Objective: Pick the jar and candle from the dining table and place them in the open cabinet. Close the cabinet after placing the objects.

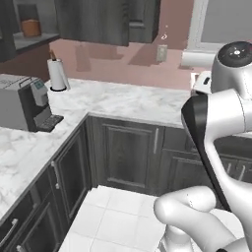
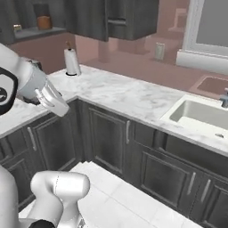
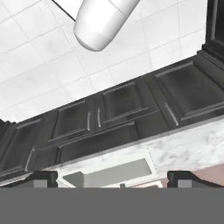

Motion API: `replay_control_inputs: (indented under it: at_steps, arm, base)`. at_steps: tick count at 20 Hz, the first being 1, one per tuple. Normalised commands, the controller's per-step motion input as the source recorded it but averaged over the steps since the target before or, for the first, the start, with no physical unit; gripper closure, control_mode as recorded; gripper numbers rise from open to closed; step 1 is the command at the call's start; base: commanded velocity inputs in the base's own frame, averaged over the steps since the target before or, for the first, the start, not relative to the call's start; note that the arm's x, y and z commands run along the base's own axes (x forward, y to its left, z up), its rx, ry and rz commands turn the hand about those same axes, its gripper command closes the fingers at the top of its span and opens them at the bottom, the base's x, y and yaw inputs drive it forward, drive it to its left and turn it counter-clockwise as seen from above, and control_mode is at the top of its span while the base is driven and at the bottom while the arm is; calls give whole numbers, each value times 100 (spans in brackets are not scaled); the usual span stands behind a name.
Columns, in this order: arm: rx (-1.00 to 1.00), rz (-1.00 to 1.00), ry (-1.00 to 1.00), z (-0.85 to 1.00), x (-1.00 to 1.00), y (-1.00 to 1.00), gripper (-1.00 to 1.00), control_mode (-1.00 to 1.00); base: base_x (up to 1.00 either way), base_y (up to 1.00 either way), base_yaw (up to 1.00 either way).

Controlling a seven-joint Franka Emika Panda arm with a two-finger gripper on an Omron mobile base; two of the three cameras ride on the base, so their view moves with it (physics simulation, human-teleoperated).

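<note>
One marble counter (image 1: pixel 123 101) over dark base cabinets (image 1: pixel 128 155).

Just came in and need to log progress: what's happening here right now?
Nothing is being handled. The arm's tool is open and empty, looking at dark lower cabinets and a sink. The base faces a marble corner counter with a coffee machine and a paper towel roll.

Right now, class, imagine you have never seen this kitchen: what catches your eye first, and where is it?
The white robot arm fills the right of the left base view. Behind it an L-shaped marble counter runs over dark cabinets, with a paper towel roll near the corner and a sink on the right. A grey coffee machine sits on the counter's left leg.
</note>
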Motion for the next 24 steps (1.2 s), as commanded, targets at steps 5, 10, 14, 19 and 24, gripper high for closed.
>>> replay_control_inputs:
  at_steps: [5, 10, 14, 19, 24]
  arm:
    - [0, 0, 0, 0, 0, 0, -100, 100]
    - [0, 0, 0, 0, 0, 0, -100, 100]
    - [0, 0, 0, 0, 0, 0, -100, 100]
    - [0, 0, 0, 0, 0, 0, -100, 100]
    - [0, 0, 0, 0, 0, 0, -100, 100]
  base:
    - [-71, -21, -43]
    - [-64, -12, -45]
    - [-61, 0, -45]
    - [-58, 0, -45]
    - [-47, 0, -46]
